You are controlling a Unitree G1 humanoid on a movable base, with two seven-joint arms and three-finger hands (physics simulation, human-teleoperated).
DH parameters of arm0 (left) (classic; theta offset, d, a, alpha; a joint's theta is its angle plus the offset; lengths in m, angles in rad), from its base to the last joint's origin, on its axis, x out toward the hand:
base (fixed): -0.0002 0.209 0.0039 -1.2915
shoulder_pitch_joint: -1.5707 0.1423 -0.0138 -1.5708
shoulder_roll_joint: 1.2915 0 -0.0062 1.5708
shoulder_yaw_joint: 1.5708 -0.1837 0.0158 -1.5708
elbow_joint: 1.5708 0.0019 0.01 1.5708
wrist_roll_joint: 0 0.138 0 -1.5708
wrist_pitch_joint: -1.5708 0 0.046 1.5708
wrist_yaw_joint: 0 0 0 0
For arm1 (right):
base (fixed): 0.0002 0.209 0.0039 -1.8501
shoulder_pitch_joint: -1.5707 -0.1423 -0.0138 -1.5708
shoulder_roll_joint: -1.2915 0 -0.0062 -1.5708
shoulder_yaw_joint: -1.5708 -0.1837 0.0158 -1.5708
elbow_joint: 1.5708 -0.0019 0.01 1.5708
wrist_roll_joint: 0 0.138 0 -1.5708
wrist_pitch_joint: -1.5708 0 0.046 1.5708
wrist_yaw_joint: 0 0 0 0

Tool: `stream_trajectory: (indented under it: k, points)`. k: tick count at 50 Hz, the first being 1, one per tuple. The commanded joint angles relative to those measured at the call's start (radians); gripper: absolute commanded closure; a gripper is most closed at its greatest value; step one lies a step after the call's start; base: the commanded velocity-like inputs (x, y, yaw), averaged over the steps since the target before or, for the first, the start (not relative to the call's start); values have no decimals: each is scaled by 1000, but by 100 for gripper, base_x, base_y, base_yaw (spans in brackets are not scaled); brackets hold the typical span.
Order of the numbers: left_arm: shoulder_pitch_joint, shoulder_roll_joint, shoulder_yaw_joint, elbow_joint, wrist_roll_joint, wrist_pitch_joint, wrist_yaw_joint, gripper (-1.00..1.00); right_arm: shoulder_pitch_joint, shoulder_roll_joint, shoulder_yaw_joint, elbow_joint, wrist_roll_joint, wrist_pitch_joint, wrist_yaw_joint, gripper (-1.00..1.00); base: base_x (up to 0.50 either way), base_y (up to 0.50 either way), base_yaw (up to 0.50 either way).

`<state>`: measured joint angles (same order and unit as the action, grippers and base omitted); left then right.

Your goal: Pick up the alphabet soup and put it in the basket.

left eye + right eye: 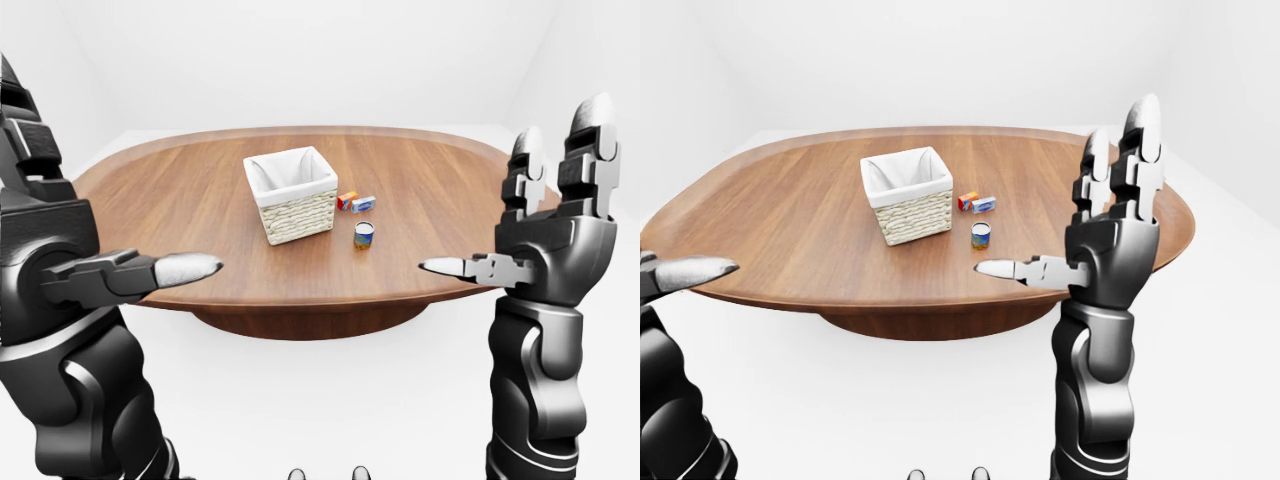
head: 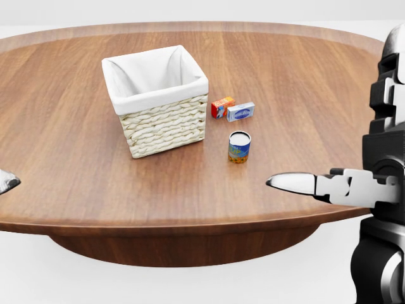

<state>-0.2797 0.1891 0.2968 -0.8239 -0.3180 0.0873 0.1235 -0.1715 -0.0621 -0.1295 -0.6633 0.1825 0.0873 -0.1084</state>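
Alphabet soup stood upright on round wooden table, just right of basket and nearer to robot, not touching it. Basket was woven, white-lined, upright near table centre. Orange box and blue-white box lay touching each other, beyond can, right of basket. Right hand was raised at table's near right edge, fingers spread, two pointing up, thumb pointing left, grasping nothing. Left hand hovered at near left edge, fingers extended, released, empty. Both hands well apart from can.
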Motion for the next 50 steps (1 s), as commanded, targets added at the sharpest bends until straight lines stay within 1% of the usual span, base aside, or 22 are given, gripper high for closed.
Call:
stream_trajectory:
  k: [1,4,7,9,12,14,17,19,21,23,25,27,28,29,30,31,33,35,38,41,44,50]
  points:
    - [-59,44,50,-114,-82,0,44,-100,-37,-10,-20,-82,33,0,-23,-100,0,0,0]
    - [-83,56,78,-129,-123,0,63,-100,-41,-12,-15,-99,38,0,-31,-100,0,0,0]
    - [-129,78,116,-157,-194,0,105,-100,-41,-13,-9,-102,39,0,-30,-100,0,0,0]
    - [-116,90,112,-148,-211,0,116,-100,-35,-12,-3,-92,33,0,-26,-100,0,0,0]
    - [-70,95,89,-104,-191,0,110,-100,-22,-10,6,-81,19,0,-17,-100,0,0,0]
    - [-71,93,91,-106,-200,0,120,-100,-22,-9,9,-76,11,0,-13,-100,0,0,0]
    - [-103,98,94,-134,-236,0,154,-100,-22,-7,13,-99,7,0,-11,-100,0,0,0]
    - [-119,116,100,-145,-255,0,167,-100,-20,-5,12,-85,1,0,-4,-100,0,0,0]
    - [-162,133,135,-178,-316,0,203,-100,-19,-3,15,-87,-2,0,-2,-100,0,0,0]
    - [-195,165,165,-189,-375,0,240,-100,-24,-2,13,-85,-2,0,1,-100,0,0,0]
    - [-254,200,218,-205,-495,0,319,-100,-22,-2,16,-87,-4,0,2,-100,0,0,0]
    - [-273,254,242,-194,-608,0,400,-100,-21,-3,19,-78,-13,0,6,-100,0,0,0]
    - [-289,294,266,-187,-694,0,400,-100,-15,-3,23,-73,-19,0,8,-100,0,0,0]
    - [-286,336,271,-173,-765,0,400,-100,-10,-1,25,-72,-21,0,10,-100,0,0,0]
    - [-274,365,263,-165,-802,0,400,-100,-10,0,25,-72,-22,0,11,-100,0,0,0]
    - [-273,414,270,-149,-877,0,400,-100,-3,1,31,-60,-30,0,14,-100,0,0,0]
    - [-251,500,248,-145,-971,0,400,-100,3,4,36,-54,-38,0,19,-100,0,0,0]
    - [-232,546,221,-140,-996,0,400,-100,2,3,39,-54,-49,0,23,-100,0,0,0]
    - [-211,559,201,-138,-984,0,400,-100,-11,4,33,-75,-47,0,22,-100,0,0,0]
    - [-174,531,192,-133,-913,0,400,-100,-1,3,49,-69,-67,0,30,-100,0,0,0]
    - [-171,522,199,-133,-887,0,400,-100,4,5,49,-62,-86,0,36,-100,0,0,0]
    - [-174,516,202,-134,-883,0,400,-100,3,8,48,-63,-90,0,40,-100,0,0,0]
